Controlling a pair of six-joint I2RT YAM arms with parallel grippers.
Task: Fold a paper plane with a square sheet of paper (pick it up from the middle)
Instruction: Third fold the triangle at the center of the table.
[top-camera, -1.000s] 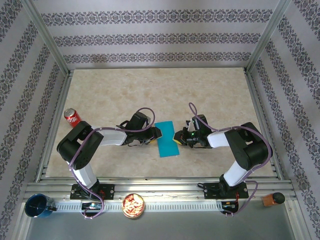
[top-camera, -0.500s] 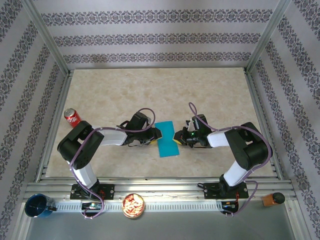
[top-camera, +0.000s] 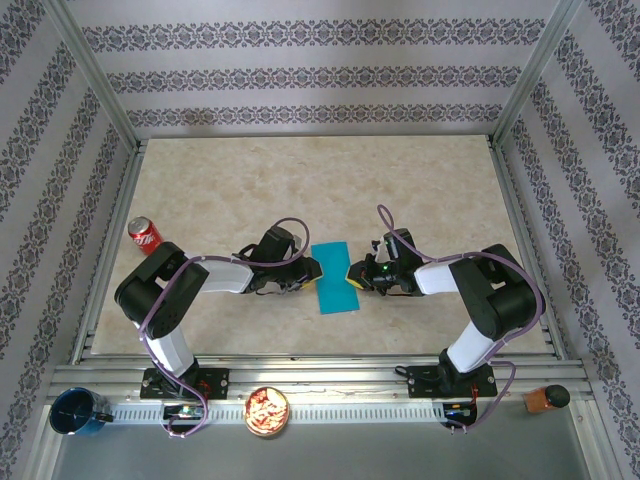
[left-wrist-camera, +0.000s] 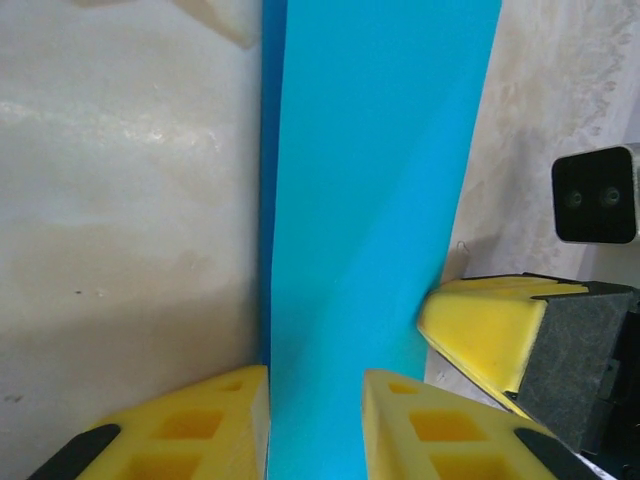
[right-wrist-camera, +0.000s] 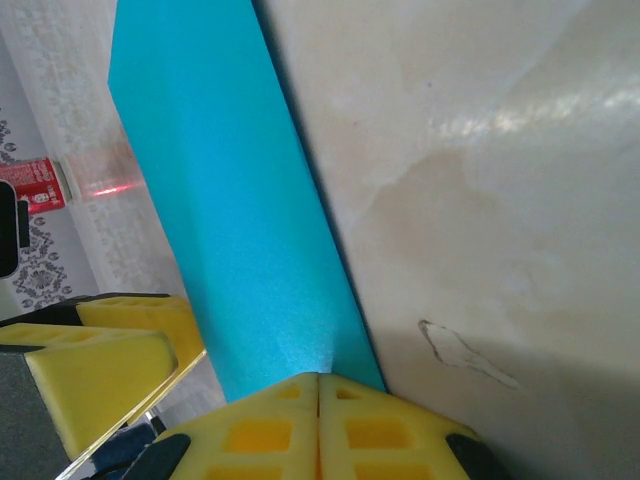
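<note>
Turquoise paper, one sheet, between left gripper and right gripper.

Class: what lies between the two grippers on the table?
The turquoise paper, folded into a narrow strip, lies between the left gripper and the right gripper; the top view shows it.

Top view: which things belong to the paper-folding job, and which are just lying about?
Job: blue paper, left gripper, right gripper.
Lying about: red soda can, dark blue cup, small filled bowl, brown object.
</note>
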